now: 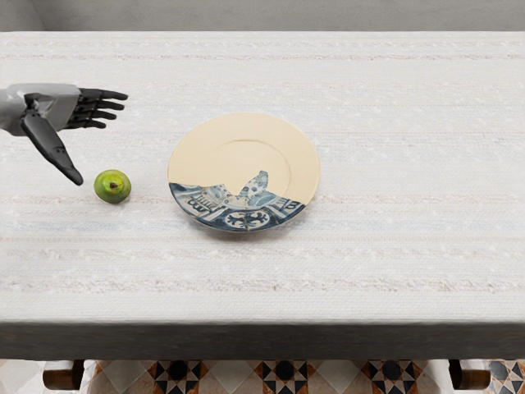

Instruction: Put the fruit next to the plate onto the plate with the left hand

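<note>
Green fruit [112, 186] sits just beside thumb tip, a gap between. Left hand [66, 111] fingers [102, 104] spread wide, holding nothing. Plate [246, 148] right of fingertips, near fruit, apart.

- The left hand [59, 113] reached in from the picture's left edge, in the upper left of the view.
- Only a short grey stretch of wrist [11, 111] showed; the arm behind it was cut off by the frame.
- Four black fingers [100, 107] were stretched nearly straight, slightly fanned, pointing to the picture's right.
- The thumb [54, 149] stood well apart, angled down and rightward.
- The hand was spread wide, holding nothing.
</note>
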Tool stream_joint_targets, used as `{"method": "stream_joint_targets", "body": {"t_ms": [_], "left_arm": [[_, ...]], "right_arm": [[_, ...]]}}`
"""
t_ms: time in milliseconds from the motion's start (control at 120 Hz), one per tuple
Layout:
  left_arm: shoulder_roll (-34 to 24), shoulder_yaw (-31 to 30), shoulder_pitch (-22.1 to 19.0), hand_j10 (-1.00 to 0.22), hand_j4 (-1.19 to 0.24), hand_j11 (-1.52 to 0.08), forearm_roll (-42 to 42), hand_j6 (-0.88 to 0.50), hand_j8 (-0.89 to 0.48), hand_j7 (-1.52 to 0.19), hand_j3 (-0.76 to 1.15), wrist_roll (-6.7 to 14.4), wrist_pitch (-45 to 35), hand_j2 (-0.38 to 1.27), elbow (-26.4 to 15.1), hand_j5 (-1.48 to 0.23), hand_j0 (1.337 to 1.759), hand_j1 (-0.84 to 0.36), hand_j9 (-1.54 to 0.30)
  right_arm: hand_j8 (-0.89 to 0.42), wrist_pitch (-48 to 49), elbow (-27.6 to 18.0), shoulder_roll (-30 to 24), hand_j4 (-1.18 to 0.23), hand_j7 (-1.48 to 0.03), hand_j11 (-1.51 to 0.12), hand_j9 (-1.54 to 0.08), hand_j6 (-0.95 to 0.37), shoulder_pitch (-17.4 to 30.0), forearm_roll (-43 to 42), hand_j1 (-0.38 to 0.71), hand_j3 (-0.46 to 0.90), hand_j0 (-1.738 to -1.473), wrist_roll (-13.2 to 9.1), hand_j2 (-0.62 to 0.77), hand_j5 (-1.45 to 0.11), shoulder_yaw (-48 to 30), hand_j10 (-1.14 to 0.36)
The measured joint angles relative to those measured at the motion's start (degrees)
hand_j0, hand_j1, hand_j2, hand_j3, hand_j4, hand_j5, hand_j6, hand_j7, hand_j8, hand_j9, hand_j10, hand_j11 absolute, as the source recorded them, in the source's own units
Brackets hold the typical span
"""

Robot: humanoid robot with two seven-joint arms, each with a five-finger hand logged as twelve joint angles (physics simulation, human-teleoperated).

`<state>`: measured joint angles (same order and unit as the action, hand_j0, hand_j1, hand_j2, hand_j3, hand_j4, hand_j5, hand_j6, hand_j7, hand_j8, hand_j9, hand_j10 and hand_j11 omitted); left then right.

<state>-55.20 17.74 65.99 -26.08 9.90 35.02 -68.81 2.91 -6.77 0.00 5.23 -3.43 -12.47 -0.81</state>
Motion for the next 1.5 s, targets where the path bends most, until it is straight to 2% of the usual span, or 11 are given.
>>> {"method": "stream_joint_targets", "body": {"t_ms": [217,250,433,508,567,642,767,917,1058,1392,1500], "left_arm": [[0.12,-0.01,0.06,-0.02,-0.02,-0.02,-0.01,-0.02,-0.02,-0.02,0.00,0.04,0.00,0.00,-0.26,-0.02,1.658,0.33,-0.02],[0.01,0.05,0.46,-0.02,-0.02,-0.02,-0.06,-0.02,-0.02,-0.02,0.00,0.74,0.00,0.00,-0.53,-0.02,1.658,0.33,-0.02],[-1.72,1.82,1.68,-0.02,-0.02,-0.02,-0.18,-0.02,-0.02,-0.02,0.00,12.83,0.01,0.00,-1.57,-0.02,1.658,0.33,-0.02],[-2.79,3.20,1.69,-0.02,-0.02,-0.02,-0.83,-0.02,-0.02,-0.02,0.00,19.02,0.01,0.00,-5.01,-0.02,1.658,0.33,-0.02],[-5.04,4.09,1.67,-0.02,-0.02,-0.02,-2.38,-0.02,-0.02,-0.02,0.00,21.63,0.02,0.00,-9.54,-0.02,1.658,0.33,-0.02],[-5.19,4.76,1.67,-0.02,-0.02,-0.02,-5.32,-0.02,-0.02,-0.02,0.00,23.41,0.02,0.00,-14.06,-0.02,1.658,0.33,-0.02],[-2.26,5.35,1.67,-0.02,-0.02,-0.02,-12.17,-0.02,-0.02,-0.02,0.00,24.59,-0.21,0.00,-18.40,-0.02,1.658,0.33,-0.02],[1.58,5.64,1.43,-0.02,-0.02,-0.02,-19.67,-0.03,-0.02,-0.02,0.00,24.98,-5.51,0.00,-21.28,-0.02,1.658,0.33,-0.02],[3.57,5.33,0.91,-0.02,-0.02,-0.02,-25.31,-0.03,-0.03,-0.02,0.00,25.07,-8.79,0.00,-22.00,-0.02,1.658,0.33,-0.02],[7.20,4.78,-5.95,-0.02,-0.03,-0.03,-37.69,-0.03,-0.03,-0.03,0.00,25.10,-17.91,0.01,-22.01,-0.03,1.658,0.33,-0.03],[7.66,4.75,-6.63,-0.03,-0.03,-0.03,-39.44,-0.03,-0.03,-0.03,0.00,25.10,-19.24,0.01,-21.95,-0.03,1.658,0.32,-0.03]], "right_arm": [[0.00,0.01,-0.03,0.00,0.00,0.00,0.00,0.00,0.00,0.03,0.00,-0.35,0.00,-1.658,-0.01,0.00,0.00,-0.17,0.00],[0.00,0.03,-0.02,0.00,0.00,0.00,0.00,0.00,0.00,0.01,0.00,-0.35,0.00,-1.658,-0.01,0.00,0.00,-0.19,0.00],[0.00,0.06,-0.01,0.00,0.00,0.00,0.00,0.00,0.00,-0.69,0.00,-0.35,0.00,-1.658,-0.01,0.00,0.00,-0.09,0.00],[0.00,0.07,-0.01,0.00,0.00,0.00,0.00,0.00,0.00,-0.81,0.00,-0.35,0.00,-1.658,-0.01,0.00,0.00,-0.08,0.00],[0.00,0.04,-0.02,0.00,0.00,0.00,0.00,0.00,0.00,-0.86,0.00,-0.35,0.00,-1.658,-0.01,0.00,0.00,-0.08,0.00],[0.00,0.05,-0.01,0.00,0.00,0.00,0.00,0.00,0.00,-0.89,0.00,-0.35,0.00,-1.658,-0.01,0.00,0.00,-0.07,0.00],[0.00,0.06,-0.01,0.00,0.00,0.00,0.00,0.00,0.00,-0.91,0.00,-0.35,0.00,-1.658,-0.01,0.00,0.00,-0.07,0.00],[0.00,0.07,-0.01,0.00,0.00,0.00,0.00,0.00,0.00,-0.92,0.00,-0.35,0.00,-1.658,-0.01,0.00,0.00,-0.06,0.00],[0.00,0.07,-0.06,0.00,0.00,0.00,0.00,0.00,0.00,-0.92,0.00,-0.35,0.00,-1.658,-0.01,0.00,0.00,0.00,0.00],[0.00,0.08,-0.08,0.00,0.00,0.00,0.00,0.00,0.00,-0.91,-0.01,-0.35,0.00,-1.658,-0.01,0.00,0.00,0.02,0.00],[0.00,0.08,-0.08,0.00,0.00,0.00,0.00,0.00,0.00,-0.92,-0.01,-0.35,0.00,-1.658,-0.01,0.00,0.00,-0.02,0.00]]}}
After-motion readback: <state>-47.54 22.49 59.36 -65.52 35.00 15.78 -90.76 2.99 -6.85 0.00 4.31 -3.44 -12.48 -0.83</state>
